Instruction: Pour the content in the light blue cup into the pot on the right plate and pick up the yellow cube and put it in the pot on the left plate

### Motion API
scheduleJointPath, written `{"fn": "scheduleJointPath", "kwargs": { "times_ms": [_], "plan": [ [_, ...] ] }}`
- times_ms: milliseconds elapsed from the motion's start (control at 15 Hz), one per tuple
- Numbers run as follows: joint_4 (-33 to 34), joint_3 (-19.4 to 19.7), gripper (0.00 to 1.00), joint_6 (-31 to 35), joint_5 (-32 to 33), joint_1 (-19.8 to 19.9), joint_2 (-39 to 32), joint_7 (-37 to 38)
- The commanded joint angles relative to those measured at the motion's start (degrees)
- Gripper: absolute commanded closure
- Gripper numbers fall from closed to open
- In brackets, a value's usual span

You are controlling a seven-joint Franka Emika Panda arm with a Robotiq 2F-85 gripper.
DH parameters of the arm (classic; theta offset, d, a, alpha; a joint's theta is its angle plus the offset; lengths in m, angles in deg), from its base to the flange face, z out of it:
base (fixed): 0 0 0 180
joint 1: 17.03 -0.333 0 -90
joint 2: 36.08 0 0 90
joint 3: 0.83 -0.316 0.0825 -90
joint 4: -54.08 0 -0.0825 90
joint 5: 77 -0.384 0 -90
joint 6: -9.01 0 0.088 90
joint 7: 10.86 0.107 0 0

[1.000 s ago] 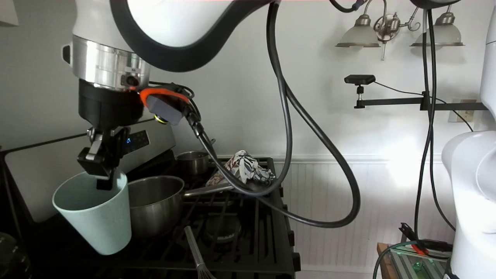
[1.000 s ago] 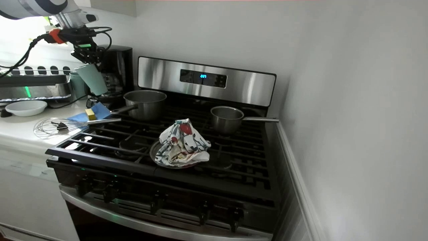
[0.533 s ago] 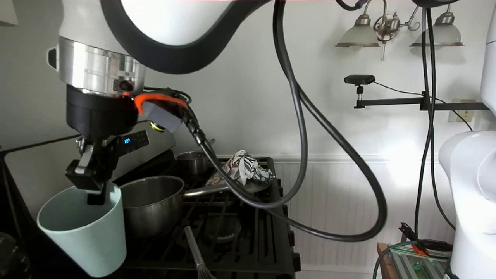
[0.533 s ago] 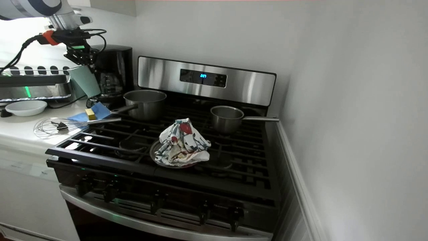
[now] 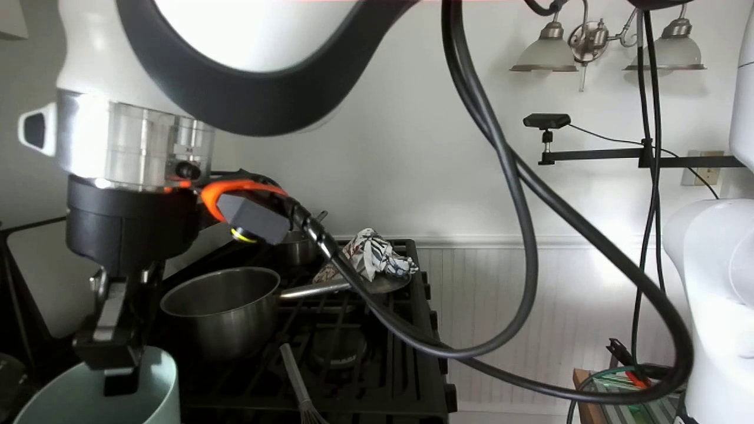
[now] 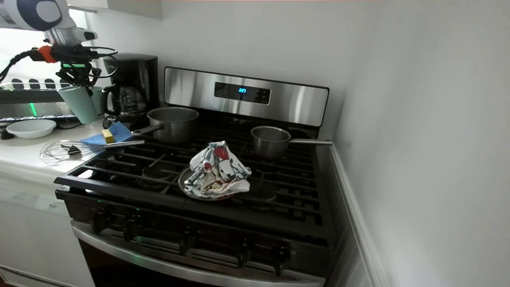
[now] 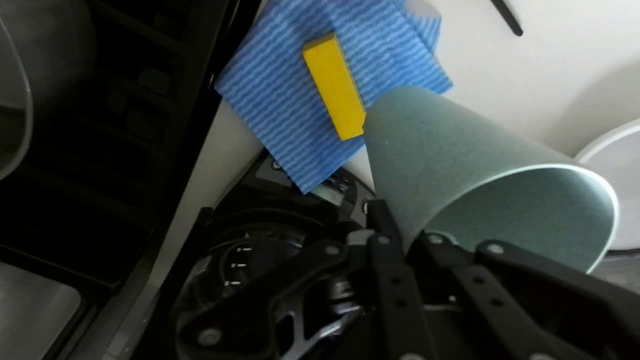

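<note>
My gripper (image 5: 121, 383) is shut on the wall of the light blue cup (image 5: 162, 391), one finger inside its rim. In an exterior view the gripper (image 6: 84, 83) holds the cup (image 6: 79, 104) tilted above the counter. In the wrist view the gripper (image 7: 406, 230) grips the cup (image 7: 440, 145) at its rim; bare inner wall shows, its bottom is hidden. The yellow cube (image 6: 107, 136) lies on a blue cloth (image 7: 272, 87), close to the cup in the wrist view (image 7: 335, 87). The large left pot (image 6: 173, 129) and the smaller right pot (image 6: 271, 144) stand on the stove.
A coffee maker (image 6: 133, 85) stands behind the cup, beside another pale green-blue vessel (image 6: 98, 97). A whisk (image 6: 65, 154) lies across counter and stove edge. A patterned towel (image 6: 218, 171) sits in a pan at the front. A white bowl (image 6: 31, 128) is at the left.
My gripper and the held cup have moved left and down in both exterior views, away from the large pot. The cup looks a little more upright. The pots and cube have not moved.
</note>
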Motion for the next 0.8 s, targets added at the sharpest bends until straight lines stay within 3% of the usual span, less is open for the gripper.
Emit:
{"fn": "scheduleJointPath", "kwargs": {
  "times_ms": [0,333,733],
  "plan": [
    [-0.7,-1.0,0.99,3.5,-4.5,-1.2,-2.4,-8.2],
    [1.4,-3.7,0.99,3.6,-12.2,-0.8,-7.4,-18.7],
    [2.8,-4.6,0.99,2.7,-12.5,-0.6,-10.9,-22.2]
  ]
}}
